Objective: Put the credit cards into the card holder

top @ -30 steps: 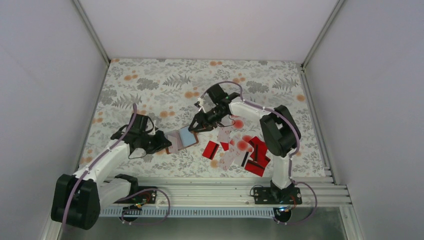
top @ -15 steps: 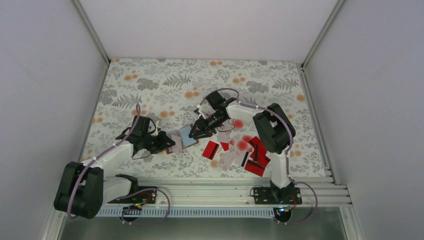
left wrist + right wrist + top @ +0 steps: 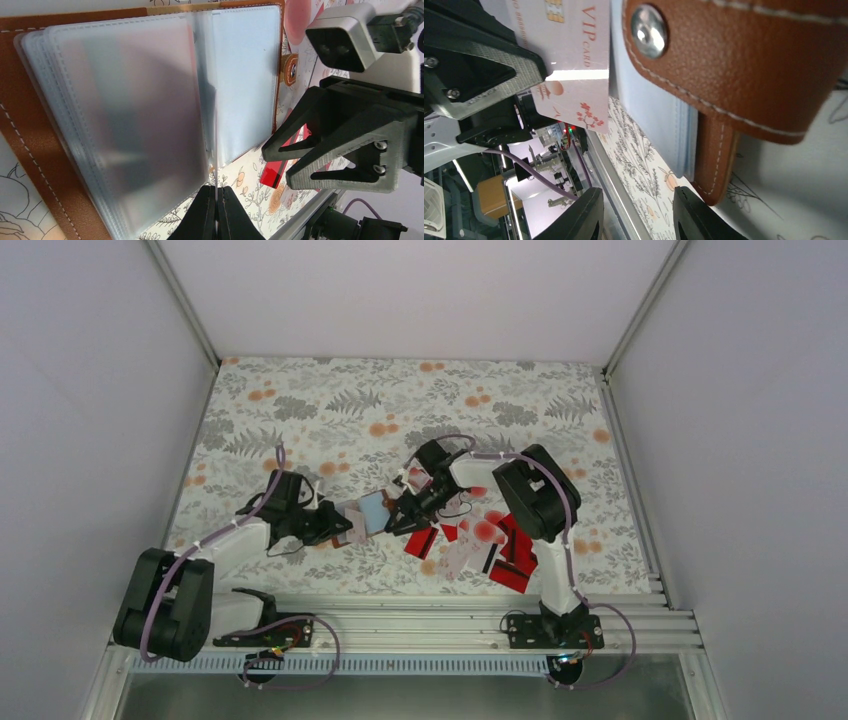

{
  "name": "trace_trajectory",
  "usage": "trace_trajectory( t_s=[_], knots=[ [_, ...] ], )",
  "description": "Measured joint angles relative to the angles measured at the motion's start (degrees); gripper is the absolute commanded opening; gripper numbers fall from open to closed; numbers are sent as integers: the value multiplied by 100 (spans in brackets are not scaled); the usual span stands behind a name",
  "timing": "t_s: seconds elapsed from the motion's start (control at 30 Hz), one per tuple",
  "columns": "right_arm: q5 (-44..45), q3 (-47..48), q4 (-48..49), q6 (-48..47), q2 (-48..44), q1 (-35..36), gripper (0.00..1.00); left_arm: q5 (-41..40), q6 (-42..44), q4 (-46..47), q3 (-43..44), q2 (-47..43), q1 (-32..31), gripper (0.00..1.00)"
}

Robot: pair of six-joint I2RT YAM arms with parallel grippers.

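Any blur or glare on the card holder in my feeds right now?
Left wrist: the card holder looks milky and soft, streaky sheen on its clear pockets; the right fingers are sharp. Right wrist: brown strap crisp, glint on its snap. Top external: even light, card holder tiny.

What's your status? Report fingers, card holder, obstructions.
Left fingers shut on the VIP card, holding it at the open card holder. Right fingers apart, empty, by the snap strap. White VIP card at pocket edge, seating unclear. Nothing blocking seen.
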Motion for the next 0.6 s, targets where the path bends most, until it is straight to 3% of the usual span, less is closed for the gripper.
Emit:
trace_trajectory(
  t_s=[0.3, 0.6],
  knots=[
    [7, -52, 96, -4, 83, 0, 32, -2, 120, -4, 2, 48, 0, 2],
    [-778, 116, -44, -501, 61, 0, 26, -7, 197, 17, 2, 157, 4, 2]
  ],
)
